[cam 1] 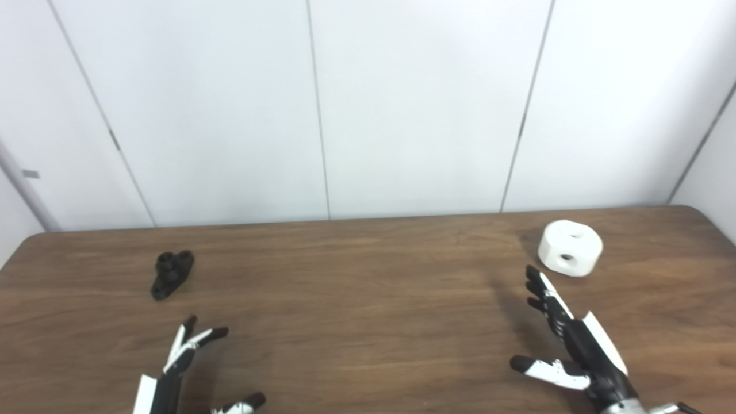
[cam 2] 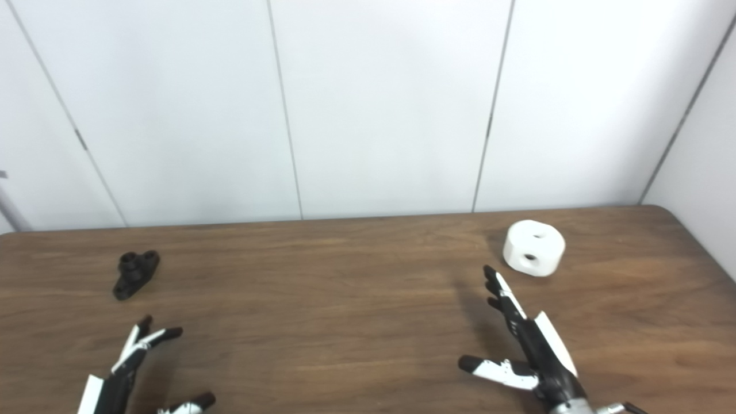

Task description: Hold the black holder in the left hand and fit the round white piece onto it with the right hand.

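Note:
The black holder (cam 1: pixel 171 273) lies on the wooden table (cam 1: pixel 356 299) at the left, small and lumpy with round bosses on top. The round white piece (cam 1: pixel 570 247) sits at the back right, a short cylinder with a hole on top and one in its side. My left hand (cam 1: pixel 187 368) is open near the front edge, its fingertips a short way in front of the holder and apart from it. My right hand (cam 1: pixel 566 345) is open too, thumb spread to the left, fingertips just short of the white piece without touching it.
White wall panels (cam 1: pixel 368 109) rise straight behind the table's far edge. The table's right corner curves away beside the white piece. Between the two hands is bare wood.

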{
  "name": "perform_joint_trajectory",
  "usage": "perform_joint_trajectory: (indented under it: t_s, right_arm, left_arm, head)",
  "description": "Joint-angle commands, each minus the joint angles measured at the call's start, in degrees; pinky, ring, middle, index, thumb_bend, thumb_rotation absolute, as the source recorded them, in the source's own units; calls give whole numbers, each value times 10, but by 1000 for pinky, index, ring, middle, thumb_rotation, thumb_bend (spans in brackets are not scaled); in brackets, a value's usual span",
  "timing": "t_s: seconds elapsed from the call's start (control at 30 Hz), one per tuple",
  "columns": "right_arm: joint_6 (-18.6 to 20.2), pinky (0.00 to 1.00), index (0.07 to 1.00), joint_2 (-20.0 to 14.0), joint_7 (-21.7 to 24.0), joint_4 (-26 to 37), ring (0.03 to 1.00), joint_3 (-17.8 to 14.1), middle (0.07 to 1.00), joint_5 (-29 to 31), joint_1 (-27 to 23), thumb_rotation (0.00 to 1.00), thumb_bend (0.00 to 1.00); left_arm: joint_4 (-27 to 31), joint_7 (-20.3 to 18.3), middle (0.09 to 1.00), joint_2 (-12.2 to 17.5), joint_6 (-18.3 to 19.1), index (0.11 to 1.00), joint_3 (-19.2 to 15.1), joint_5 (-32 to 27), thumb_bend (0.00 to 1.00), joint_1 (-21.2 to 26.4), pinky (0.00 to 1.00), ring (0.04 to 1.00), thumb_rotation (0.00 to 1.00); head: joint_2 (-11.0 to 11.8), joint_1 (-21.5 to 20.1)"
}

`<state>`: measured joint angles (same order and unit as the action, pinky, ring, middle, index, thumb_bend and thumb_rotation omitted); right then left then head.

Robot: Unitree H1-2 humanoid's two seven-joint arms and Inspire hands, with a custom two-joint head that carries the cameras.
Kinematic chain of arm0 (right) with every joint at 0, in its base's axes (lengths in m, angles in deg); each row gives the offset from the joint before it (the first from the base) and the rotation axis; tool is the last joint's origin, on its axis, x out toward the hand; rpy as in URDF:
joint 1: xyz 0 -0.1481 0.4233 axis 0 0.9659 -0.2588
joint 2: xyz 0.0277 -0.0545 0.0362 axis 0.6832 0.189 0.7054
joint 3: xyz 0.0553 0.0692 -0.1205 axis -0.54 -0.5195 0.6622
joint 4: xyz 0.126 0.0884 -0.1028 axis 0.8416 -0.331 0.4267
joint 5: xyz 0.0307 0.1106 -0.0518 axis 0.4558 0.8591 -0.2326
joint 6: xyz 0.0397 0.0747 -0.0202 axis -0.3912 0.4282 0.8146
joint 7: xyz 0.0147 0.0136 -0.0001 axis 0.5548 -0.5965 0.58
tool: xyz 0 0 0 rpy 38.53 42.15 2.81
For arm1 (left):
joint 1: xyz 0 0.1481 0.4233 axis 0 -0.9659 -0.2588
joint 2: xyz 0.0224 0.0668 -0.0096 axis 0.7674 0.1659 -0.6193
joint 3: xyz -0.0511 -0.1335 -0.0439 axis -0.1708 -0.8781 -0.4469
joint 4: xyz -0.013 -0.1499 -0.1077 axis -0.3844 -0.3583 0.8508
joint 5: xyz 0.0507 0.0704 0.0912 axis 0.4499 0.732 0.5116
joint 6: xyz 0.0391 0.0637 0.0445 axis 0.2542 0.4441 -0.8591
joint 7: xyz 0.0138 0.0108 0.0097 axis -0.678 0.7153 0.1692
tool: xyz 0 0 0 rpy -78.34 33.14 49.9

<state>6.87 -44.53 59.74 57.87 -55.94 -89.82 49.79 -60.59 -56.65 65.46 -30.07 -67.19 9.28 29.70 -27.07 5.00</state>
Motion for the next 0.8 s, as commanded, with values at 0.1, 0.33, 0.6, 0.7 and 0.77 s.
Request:
perform_joint_trajectory:
  t_s: [0.1, 0.33, 0.6, 0.7, 0.77]
  right_arm:
    - [-26, 929, 1000, -4, 6, -31, 982, -2, 1000, 14, 37, 582, 938]
    - [-28, 942, 1000, -11, 16, -40, 990, -9, 1000, 24, 35, 606, 956]
    - [-27, 983, 1000, -15, 25, -51, 1000, -14, 1000, 36, 33, 634, 970]
    - [-27, 990, 1000, -18, 24, -54, 1000, -14, 1000, 32, 34, 643, 961]
    - [-27, 988, 1000, -19, 27, -56, 1000, -14, 1000, 37, 33, 645, 960]
  left_arm:
    - [18, 62, 1000, -24, -30, 761, -11, 39, 858, 15, 1000, 1000, 168]
    - [56, 111, 1000, -52, 41, 771, -36, 89, 845, 41, 1000, 1000, 148]
    - [43, 138, 1000, -39, 120, 769, -78, 140, 845, 107, 1000, 1000, 174]
    - [37, 136, 1000, -33, 164, 764, -88, 136, 858, 137, 1000, 1000, 202]
    - [32, 138, 1000, -28, 184, 756, -91, 138, 867, 154, 1000, 1000, 208]
  head:
    - [2, 23]
    - [6, 58]
    - [11, 94]
    - [11, 101]
    - [13, 107]
